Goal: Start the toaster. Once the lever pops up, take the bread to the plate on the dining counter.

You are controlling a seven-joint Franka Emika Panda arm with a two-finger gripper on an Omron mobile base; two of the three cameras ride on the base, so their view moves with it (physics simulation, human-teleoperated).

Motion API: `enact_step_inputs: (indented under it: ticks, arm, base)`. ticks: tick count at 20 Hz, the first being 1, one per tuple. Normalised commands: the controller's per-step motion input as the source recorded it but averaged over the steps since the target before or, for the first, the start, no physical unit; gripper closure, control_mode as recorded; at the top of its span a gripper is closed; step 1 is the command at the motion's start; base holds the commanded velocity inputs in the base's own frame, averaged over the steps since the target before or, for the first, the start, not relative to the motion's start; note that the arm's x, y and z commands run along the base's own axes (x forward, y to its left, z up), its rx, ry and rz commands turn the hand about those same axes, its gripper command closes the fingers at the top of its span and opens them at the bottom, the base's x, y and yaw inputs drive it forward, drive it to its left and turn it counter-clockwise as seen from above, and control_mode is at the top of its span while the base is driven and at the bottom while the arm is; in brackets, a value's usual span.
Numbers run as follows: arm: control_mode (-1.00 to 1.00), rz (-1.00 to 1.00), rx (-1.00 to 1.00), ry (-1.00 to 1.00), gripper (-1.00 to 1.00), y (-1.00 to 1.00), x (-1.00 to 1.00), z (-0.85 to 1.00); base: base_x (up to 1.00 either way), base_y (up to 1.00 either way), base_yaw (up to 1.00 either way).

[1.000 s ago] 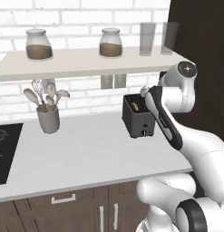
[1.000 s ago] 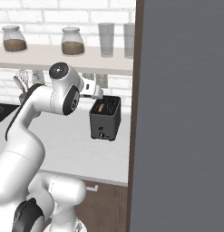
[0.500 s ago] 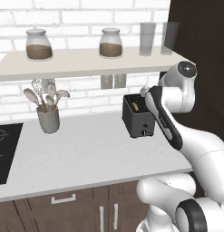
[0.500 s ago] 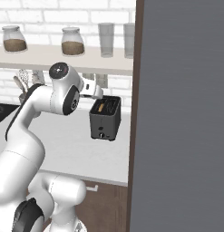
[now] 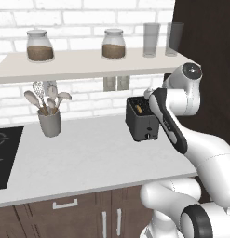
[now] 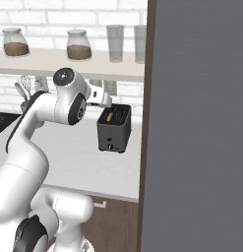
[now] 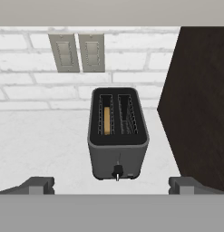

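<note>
Dark boxy toaster (image 7: 118,136): frame centre.
Tan bread slice (image 7: 106,120): left slot.
Gripper (image 7: 111,186): jaws wide apart, empty, bottom edge.

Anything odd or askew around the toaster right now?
Nothing stands out. The toaster sits upright and square on the counter, the bread upright in its left slot, right slot empty. The gripper hangs open above, touching nothing.

Count, by kind:
- toaster (image 5: 142,119): one, with two top slots
- bread (image 7: 106,120): one slice, in the left slot as seen from the hand view
- jars (image 5: 39,46): two, on the shelf (image 5: 79,62)
- drinking glasses (image 5: 152,40): two, on the shelf
- utensil crock (image 5: 49,122): one, on the tabletop (image 5: 88,158)
- wall outlet plates (image 7: 64,52): two
</note>
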Motion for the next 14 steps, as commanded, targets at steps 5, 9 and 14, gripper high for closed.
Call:
enact_step_inputs:
  ticks: [5,9,14]
  arm:
    - [-1.00,0.00,0.00,0.00,-1.00,0.00,0.00,0.00]
    - [-1.00,0.00,0.00,0.00,-1.00,0.00,0.00,0.00]
    - [-1.00,0.00,0.00,0.00,-1.00,0.00,0.00,0.00]
  base:
    - [0.00,0.00,0.00]
    - [0.00,0.00,0.00]
    - [0.00,0.00,0.00]
